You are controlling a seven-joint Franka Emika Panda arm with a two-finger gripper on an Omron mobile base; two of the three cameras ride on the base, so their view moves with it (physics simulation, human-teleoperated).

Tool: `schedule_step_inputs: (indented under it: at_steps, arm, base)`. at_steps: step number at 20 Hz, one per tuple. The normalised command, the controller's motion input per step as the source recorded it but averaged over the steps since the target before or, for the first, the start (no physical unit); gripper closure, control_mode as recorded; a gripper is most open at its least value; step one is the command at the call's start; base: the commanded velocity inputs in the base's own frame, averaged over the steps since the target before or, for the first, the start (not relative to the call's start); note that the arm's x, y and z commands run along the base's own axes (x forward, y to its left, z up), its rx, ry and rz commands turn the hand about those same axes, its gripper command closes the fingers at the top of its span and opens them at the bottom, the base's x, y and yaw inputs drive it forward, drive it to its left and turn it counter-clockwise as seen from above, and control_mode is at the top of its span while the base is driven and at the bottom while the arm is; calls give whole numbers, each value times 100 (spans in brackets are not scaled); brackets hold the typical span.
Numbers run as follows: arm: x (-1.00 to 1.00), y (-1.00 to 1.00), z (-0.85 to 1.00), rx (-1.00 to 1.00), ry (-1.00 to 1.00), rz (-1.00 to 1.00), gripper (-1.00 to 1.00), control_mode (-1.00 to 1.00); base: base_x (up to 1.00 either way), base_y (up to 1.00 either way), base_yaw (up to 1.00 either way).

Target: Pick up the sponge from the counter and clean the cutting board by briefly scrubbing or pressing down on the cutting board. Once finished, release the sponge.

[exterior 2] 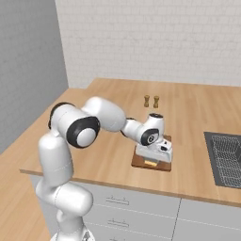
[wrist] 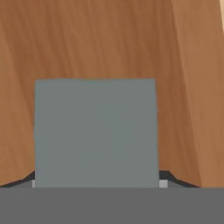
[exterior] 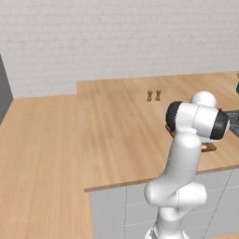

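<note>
My gripper (exterior 2: 151, 162) is down low over the cutting board (exterior 2: 139, 161), clamped on the sponge (wrist: 95, 133); in the hand view the grey-green top of the sponge sits square between my finger tips, whose dark ends show at both lower corners of the pad. Behind the sponge that view shows reddish-brown board grain, with a strip of lighter counter wood at the top right corner. In the right base view a yellow sliver shows under my hand, against the board surface; whether it is pressed flat I cannot tell. The board lies on the counter (exterior 2: 108, 155) near its front edge, left of the dark grid panel (exterior 2: 226, 157). Two small wooden shakers (exterior 2: 151, 101) stand together farther back, well apart from the board. In the left base view my arm hides most of the board.
</note>
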Motion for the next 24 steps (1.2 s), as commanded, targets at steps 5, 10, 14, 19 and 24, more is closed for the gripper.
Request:
schedule_step_inputs:
  at_steps: [5,10,14,19,24]
  arm:
    - [-30,8,-9,0,4,0,100,-100]
    - [23,1,0,0,-7,0,100,-100]
    - [62,0,1,0,-6,0,100,-100]
    - [79,0,9,1,-2,0,100,-100]
    - [80,1,9,1,-1,0,100,-100]
  base:
    - [0,0,0]
    - [0,0,0]
    - [0,0,0]
    - [0,0,0]
    - [0,0,0]
